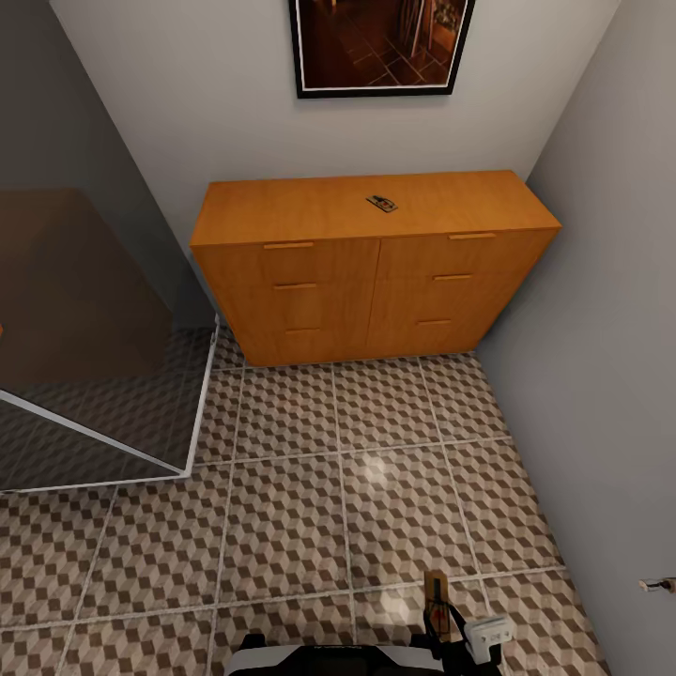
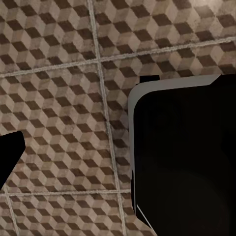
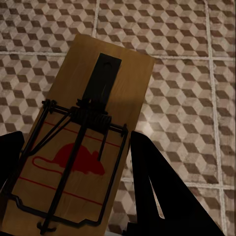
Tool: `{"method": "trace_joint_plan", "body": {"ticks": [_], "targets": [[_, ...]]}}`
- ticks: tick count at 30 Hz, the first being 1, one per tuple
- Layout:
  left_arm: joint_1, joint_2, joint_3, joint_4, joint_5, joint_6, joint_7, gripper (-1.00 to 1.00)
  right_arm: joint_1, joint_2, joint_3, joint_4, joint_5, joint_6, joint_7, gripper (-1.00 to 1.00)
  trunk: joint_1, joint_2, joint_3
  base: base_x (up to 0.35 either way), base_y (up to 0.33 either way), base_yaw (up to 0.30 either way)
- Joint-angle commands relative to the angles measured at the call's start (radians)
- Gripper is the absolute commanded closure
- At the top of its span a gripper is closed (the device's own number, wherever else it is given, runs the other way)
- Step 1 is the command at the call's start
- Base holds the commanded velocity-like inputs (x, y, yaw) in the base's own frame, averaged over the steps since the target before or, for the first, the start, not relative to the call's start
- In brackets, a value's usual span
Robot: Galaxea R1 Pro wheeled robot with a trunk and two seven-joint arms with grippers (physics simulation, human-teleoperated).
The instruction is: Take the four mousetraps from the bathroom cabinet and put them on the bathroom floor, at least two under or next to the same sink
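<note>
From the head camera, one mousetrap [image 1: 381,203] lay on top of the cabinet [image 1: 366,282], which stood at twelve o'clock against the far wall. A second mousetrap [image 1: 437,601] was held roughly flat at five o'clock, in the right gripper [image 1: 441,615], above the bathroom floor [image 1: 357,469]. That made two traps counted, and one cabinet with six drawer fronts, all shut.

In the left wrist camera, patterned floor and a dark part of the robot showed; whether the left gripper was open could not be told.

In the right wrist camera, the right gripper's dark fingers [image 3: 157,191] were clamped on the held trap's long edges. The board looked light, stiff and thin, so its bare wooden edges seemed the safest hold, clear of the sprung wire.
</note>
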Motion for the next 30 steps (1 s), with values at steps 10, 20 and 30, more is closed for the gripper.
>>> {"method": "trace_joint_plan", "body": {"ticks": [10,20,30], "targets": [[-0.001,0.0,-0.008,0.005,-0.001,-0.006,0.005,-1.0,0.001,-0.002,0.003,0.001,-0.013,-0.007,0.002,1.0,0.001,-0.002,-0.001,0.0,0.0,0.0],[0.056,0.045,0.032,0.014,-0.029,-0.062,-0.004,-1.0,0.012,0.02,0.006,0.002,-0.01,0.026,-0.006,1.0,0.001,-0.002,-0.001,0.0,0.0,0.0],[0.112,0.044,0.031,0.004,-0.028,-0.119,-0.004,-1.0,0.012,0.022,0.006,0.001,-0.011,0.081,-0.004,1.0,0.001,-0.002,-0.001,0.0,0.0,0.0]]}}
